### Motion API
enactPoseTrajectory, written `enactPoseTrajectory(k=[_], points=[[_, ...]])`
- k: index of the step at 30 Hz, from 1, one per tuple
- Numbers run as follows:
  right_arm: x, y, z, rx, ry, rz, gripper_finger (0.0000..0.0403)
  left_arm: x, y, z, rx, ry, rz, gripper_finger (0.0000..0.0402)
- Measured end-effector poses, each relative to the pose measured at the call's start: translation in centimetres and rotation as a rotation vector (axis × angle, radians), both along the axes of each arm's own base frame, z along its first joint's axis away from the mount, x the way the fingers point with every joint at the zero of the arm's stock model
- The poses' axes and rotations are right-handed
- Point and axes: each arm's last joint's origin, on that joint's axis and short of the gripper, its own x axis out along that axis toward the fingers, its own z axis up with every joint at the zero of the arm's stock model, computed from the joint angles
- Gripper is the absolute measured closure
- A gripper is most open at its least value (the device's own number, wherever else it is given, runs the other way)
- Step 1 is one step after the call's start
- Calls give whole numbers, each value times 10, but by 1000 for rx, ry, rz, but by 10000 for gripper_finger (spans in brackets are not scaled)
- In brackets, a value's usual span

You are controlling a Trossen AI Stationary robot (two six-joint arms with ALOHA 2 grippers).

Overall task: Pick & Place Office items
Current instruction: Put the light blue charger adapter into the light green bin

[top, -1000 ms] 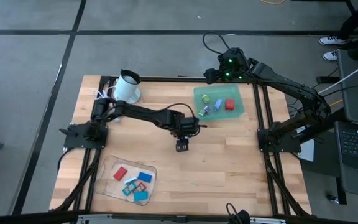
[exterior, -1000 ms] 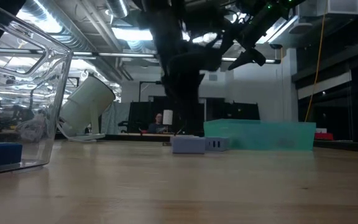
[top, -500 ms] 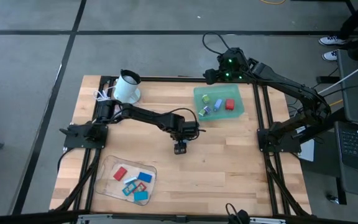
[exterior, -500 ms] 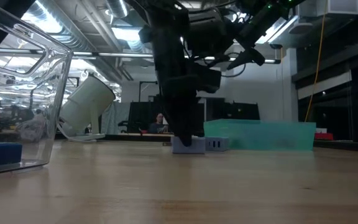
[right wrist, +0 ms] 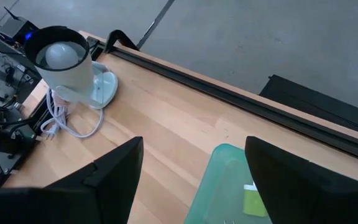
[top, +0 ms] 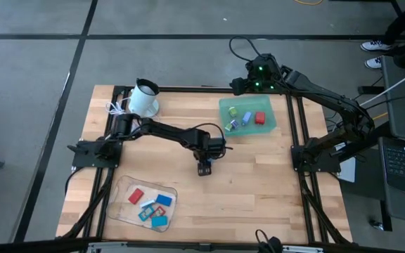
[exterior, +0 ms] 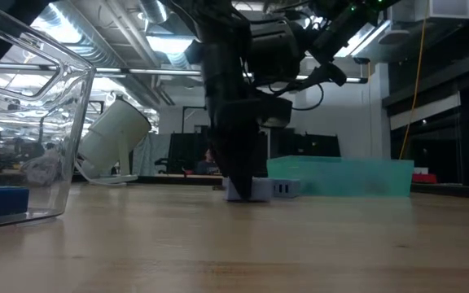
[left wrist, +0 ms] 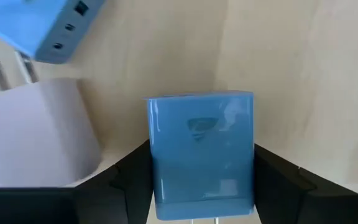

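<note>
My left gripper (top: 204, 169) (left wrist: 199, 186) points down at the middle of the table, and in the low view (exterior: 238, 175) its tips reach the tabletop. A small blue block (left wrist: 199, 149) fills the gap between its fingers. Close beside it lie a white plug piece with prongs (left wrist: 36, 130) (exterior: 249, 189) and a light blue piece with ports (left wrist: 48, 28) (exterior: 283, 189). More small pieces lie in the green tray (top: 248, 114) and in the clear container (top: 146, 200). My right gripper (top: 259, 76) (right wrist: 194, 155) hangs open above the tray's far corner, holding nothing. My left gripper pinches the blue block by its two opposite side faces (left wrist: 154, 168), one finger (left wrist: 126, 177) on each side. The fingers come from above, pointing down. The block sits square between them; whether it rests on the wood or hangs just clear, I cannot tell.
A white lamp (top: 145, 97) (right wrist: 64, 62) stands tilted on a pale round base at the far left, with a white coiled cord (top: 114, 107) beside it. The clear container's wall (exterior: 63, 122) rises near the low camera. Bare wood spreads over the table's near right part.
My left gripper has come straight down at the table's middle. In the low view it hung above the pale plug piece a second ago, and now its tips stand at the tabletop in front of that piece. The right arm kept still.
</note>
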Motion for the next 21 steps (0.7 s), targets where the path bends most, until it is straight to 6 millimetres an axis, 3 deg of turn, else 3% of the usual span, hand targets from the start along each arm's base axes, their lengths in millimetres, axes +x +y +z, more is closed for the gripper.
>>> enactPoseTrajectory(k=[3,6,11,15,21], points=[[2,-1,3,12,-50,13,117,3,5,8,-91,-29,-4,195],[4,-1,13,8,-139,46,117,11,10,35,-138,-148,-10,195],[-1,0,55,-154,-295,83,117,23,35,74,-114,-331,25,195],[-27,10,89,-327,-360,67,117,30,55,102,-103,-499,48,195],[-87,39,122,-477,-405,25,117,40,103,114,-150,-743,89,195]])
